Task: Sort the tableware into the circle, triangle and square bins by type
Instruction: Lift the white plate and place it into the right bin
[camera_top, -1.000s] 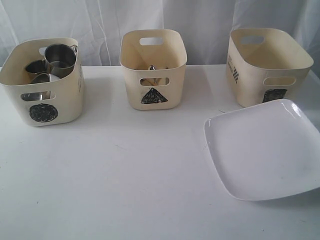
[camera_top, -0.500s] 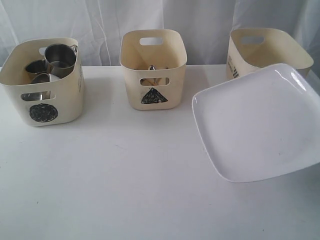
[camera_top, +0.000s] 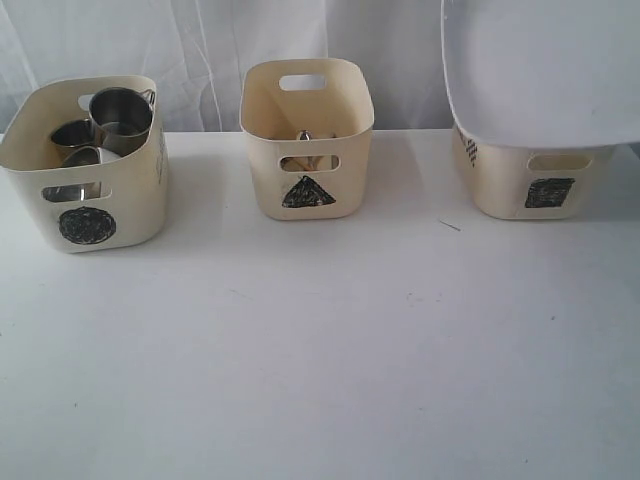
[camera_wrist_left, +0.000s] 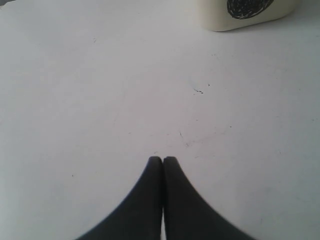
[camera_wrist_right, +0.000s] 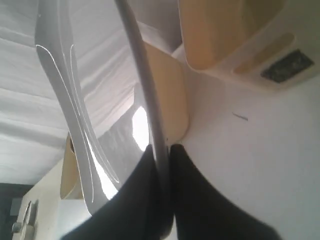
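Hanging over the counter (camera_wrist_left: 100, 75) short of the circle bin (camera_wrist_left: 245, 12), your left gripper (camera_wrist_left: 162, 159) is pressed together, empty. Your right gripper (camera_wrist_right: 160, 150), clamped on the plate (camera_top: 540, 70), has raised it above the far-right-corner square bin (camera_top: 510, 190); only lowering likely remains.

The right gripper (camera_wrist_right: 161, 152) clamps its dark fingers (camera_wrist_right: 135, 200) on the white plate (camera_wrist_right: 55, 75), seen edge-on above the table (camera_wrist_right: 260, 150); the square bin (camera_wrist_right: 225, 35) stands beyond

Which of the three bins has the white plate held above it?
The bin marked with a square, rightmost in the exterior view: the plate, clamped by the right gripper, hides its rim. The circle bin and triangle bin stand uncovered.
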